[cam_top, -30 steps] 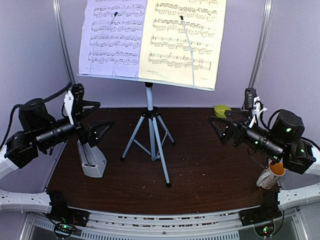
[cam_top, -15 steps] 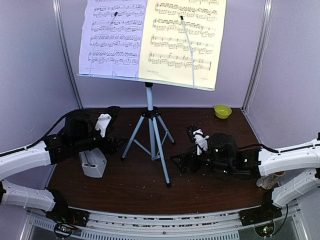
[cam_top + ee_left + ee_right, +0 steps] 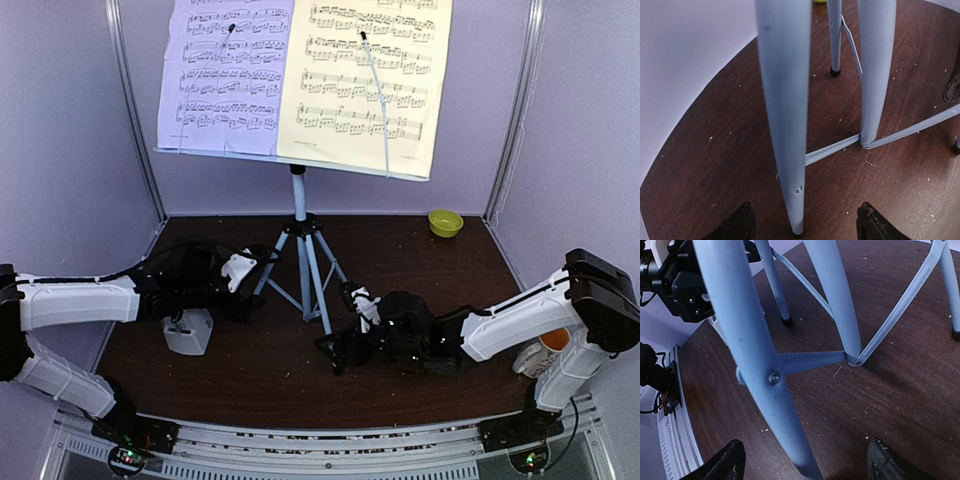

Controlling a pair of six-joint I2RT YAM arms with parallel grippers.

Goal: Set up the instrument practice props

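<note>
The music stand's silver tripod (image 3: 303,262) stands mid-table, its desk hidden behind a lilac page (image 3: 225,75) and a pale yellow page (image 3: 365,80). The light grey pyramid metronome (image 3: 188,331) sits left of the tripod, partly hidden by my left arm. My left gripper (image 3: 260,282) is open and straddles the tripod's left leg (image 3: 785,100) near its foot, fingers (image 3: 740,224) apart from it. My right gripper (image 3: 330,352) is open around the front leg (image 3: 745,335), fingers (image 3: 727,460) wide on both sides.
A small green bowl (image 3: 445,222) sits at the back right corner. A mug with orange inside (image 3: 541,349) stands at the right edge behind my right arm. Lilac walls enclose the dark wooden table (image 3: 420,270). Crumbs dot the tabletop.
Both arms have dropped from raised poses and reached inward and low to the table. The left gripper came to the tripod's left leg, the right to its front leg.
</note>
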